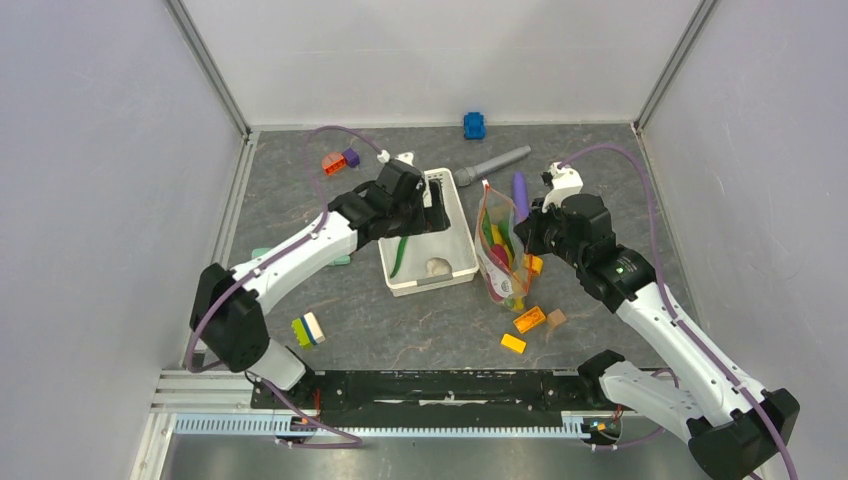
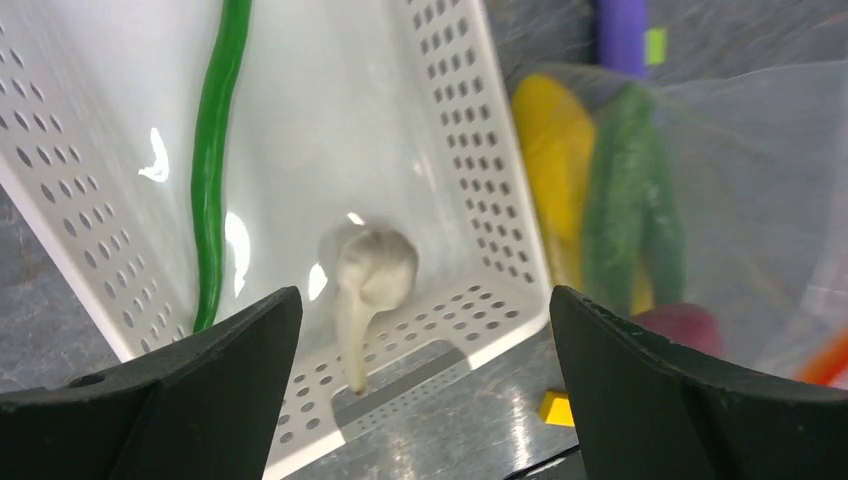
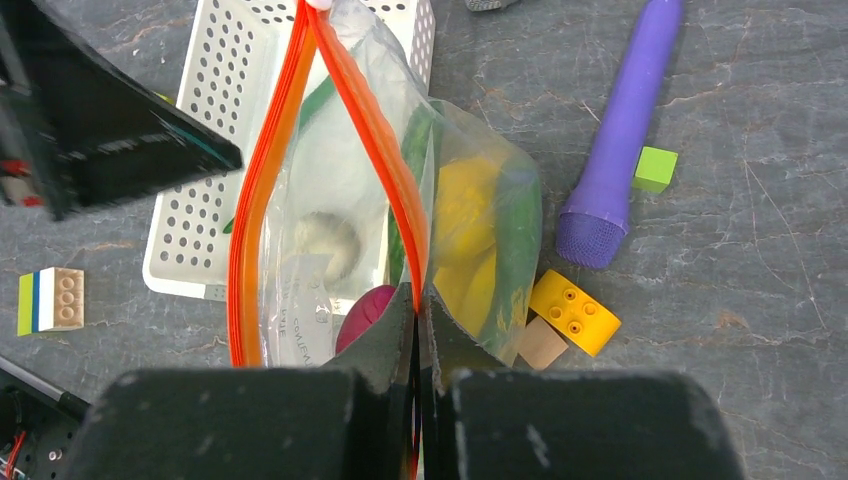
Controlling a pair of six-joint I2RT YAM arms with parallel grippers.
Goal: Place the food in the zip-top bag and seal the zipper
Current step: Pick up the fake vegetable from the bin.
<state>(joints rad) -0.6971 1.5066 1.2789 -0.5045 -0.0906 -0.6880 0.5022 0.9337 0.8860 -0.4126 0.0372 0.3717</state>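
Carefully we centre the wide-open left gripper (image 2: 425, 305) over the garlic (image 2: 375, 268) — right gripper (image 3: 417, 300) pinched tight on the bag (image 3: 300, 300).

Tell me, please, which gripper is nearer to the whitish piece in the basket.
Left. The left gripper hovers open over the basket holding the whitish piece; the right gripper sits beside the basket, shut on the zipper.
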